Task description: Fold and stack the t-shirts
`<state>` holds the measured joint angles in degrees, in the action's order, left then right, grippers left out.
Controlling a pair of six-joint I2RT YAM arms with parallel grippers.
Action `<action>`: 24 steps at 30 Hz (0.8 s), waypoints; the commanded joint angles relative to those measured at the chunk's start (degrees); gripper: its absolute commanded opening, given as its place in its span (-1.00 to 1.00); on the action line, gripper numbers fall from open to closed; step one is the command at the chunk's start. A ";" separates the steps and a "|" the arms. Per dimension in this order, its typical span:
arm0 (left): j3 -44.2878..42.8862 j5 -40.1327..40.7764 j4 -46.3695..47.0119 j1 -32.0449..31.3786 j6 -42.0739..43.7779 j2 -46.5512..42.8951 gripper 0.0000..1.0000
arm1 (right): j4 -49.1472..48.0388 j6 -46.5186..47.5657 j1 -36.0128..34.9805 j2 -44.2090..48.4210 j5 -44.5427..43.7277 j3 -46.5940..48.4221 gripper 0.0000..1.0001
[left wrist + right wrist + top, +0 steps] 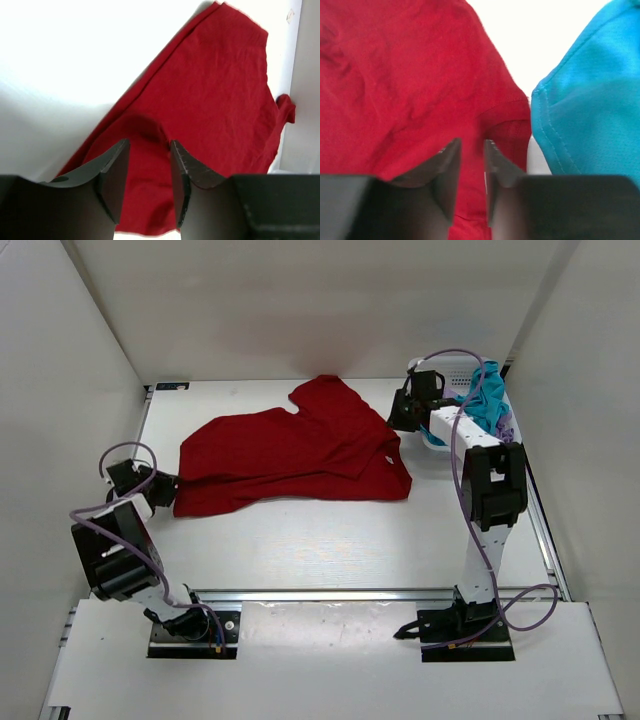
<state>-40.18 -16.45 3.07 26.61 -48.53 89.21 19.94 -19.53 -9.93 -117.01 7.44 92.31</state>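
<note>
The left end effector (148,150) has its jaws apart, with a clear gap between them. Red cloth fills that gap in the left wrist view, lying below the jaws rather than pinched by them. From above, this end effector sits low at the near-left corner of the red t-shirt (300,455), right at its edge.

The right end effector (472,145) has its jaws only a little apart, leaving a narrow slot. Red cloth shows through the slot, and the pictures show nothing clamped in it. From above, it sits at the far-right edge of the red t-shirt, between that shirt and the basket (450,365).

The red t-shirt lies on the tabletop (300,540), roughly in the middle. It is spread wide from left to right, with some creases and overlapping layers. One part of it reaches toward the far side, and its near edge runs slightly aslant.

The white mesh basket stands at the far-right corner of the tabletop, partly hidden by the right arm. The teal t-shirt (488,395) is bunched in it and hangs over its rim. In the right wrist view, a hemmed edge of the teal cloth comes close beside the red cloth. A small piece of the lavender t-shirt (507,428) shows at the near-right side of the basket, under the teal one.
</note>
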 commanded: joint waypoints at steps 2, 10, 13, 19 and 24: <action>5.02 0.00 -0.16 0.47 -0.08 -10.69 -0.03 | -2.54 0.81 -0.35 4.94 0.38 0.33 -0.32; 17.15 4.14 -5.26 0.20 3.52 -27.59 -0.13 | -15.44 -5.95 -0.61 27.42 2.04 -28.74 -0.92; 18.82 4.93 -7.11 -0.24 4.59 -28.21 -0.07 | -18.80 -7.45 0.44 33.14 1.87 -39.30 -1.00; 20.94 4.50 -4.92 -0.59 3.88 -25.76 0.03 | -23.90 -8.69 3.34 34.58 5.56 -50.39 -0.38; 21.55 5.03 -2.29 -2.88 2.83 -22.68 0.02 | -23.63 -8.33 2.38 31.50 5.83 -51.44 -0.13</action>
<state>-19.09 -11.99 -1.89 24.93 -45.54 65.84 1.04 -27.51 -7.09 -85.10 12.03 41.25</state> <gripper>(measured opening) 0.514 0.416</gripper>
